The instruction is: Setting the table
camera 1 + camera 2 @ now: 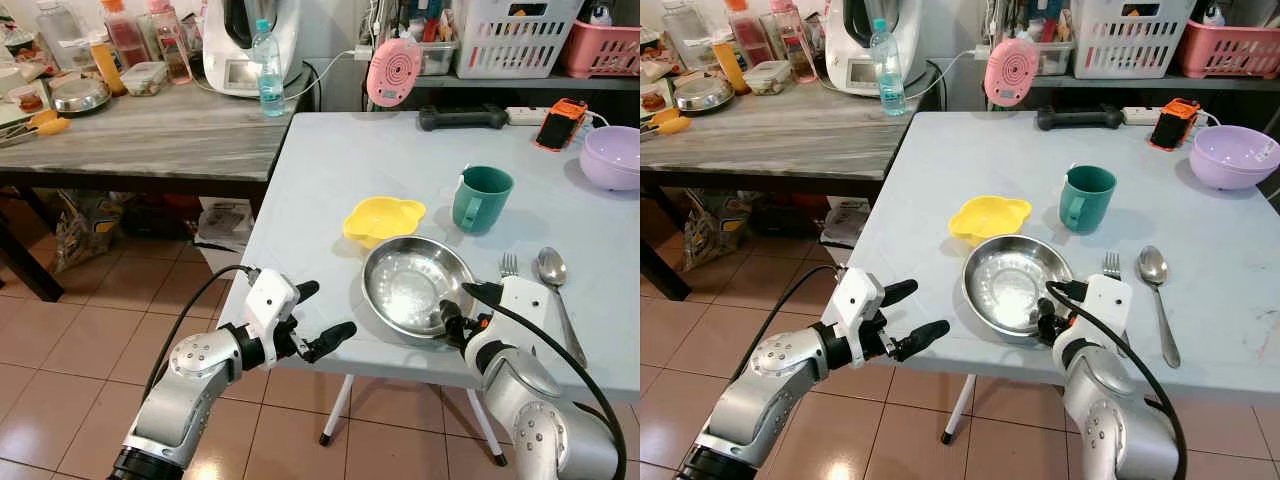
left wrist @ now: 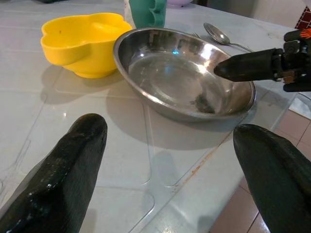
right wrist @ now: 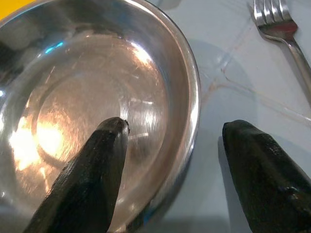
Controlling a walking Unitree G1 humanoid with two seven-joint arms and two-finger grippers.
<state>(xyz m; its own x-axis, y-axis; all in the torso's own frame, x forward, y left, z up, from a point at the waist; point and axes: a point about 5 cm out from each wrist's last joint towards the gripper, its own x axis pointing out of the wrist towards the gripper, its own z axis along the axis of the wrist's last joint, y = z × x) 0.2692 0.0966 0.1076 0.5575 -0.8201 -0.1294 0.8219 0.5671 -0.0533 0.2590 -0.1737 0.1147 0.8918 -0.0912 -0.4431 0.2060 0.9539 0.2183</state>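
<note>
I have the right gripper (image 3: 170, 160) at the near edge of the counter (image 1: 330, 170), its fingers (image 3: 92, 170) spread apart and straddling the near rim of the steel bowl (image 1: 417, 285): one finger lies inside the bowl, the other outside on the counter, and I cannot tell whether either touches the rim. The steel bowl sits close to that near edge, with the yellow flower-shaped dish (image 1: 384, 219) just beside it toward the far-left side and the green mug (image 1: 482, 198) standing upright just beyond it. A fork (image 1: 509, 265) and a spoon (image 1: 554, 275) lie side by side just right of the bowl. My left gripper (image 1: 315, 320) hovers above the counter just inside its near-left edge, fingers released and holding nothing, pointed toward the bowl. A lilac bowl (image 1: 612, 156) rests near the far-right edge.
</note>
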